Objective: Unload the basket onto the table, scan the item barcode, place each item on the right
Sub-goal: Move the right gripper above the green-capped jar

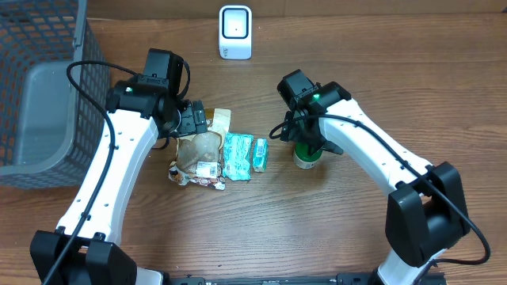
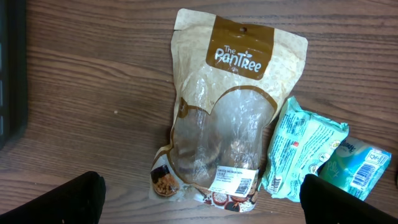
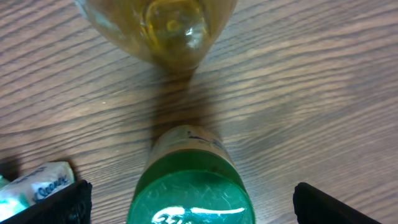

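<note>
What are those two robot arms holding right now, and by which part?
Nothing. The left end effector is open above the snack bag; the right end effector is open over the green-capped bottle, not touching it.

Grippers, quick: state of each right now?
Left gripper: open, holding nothing, above the snack bag.
Right gripper: open, jaws clear either side of the green-capped bottle.

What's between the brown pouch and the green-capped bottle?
Two teal packets: a larger packet by the pouch, a smaller packet nearer the bottle, seen in the overhead view.
</note>
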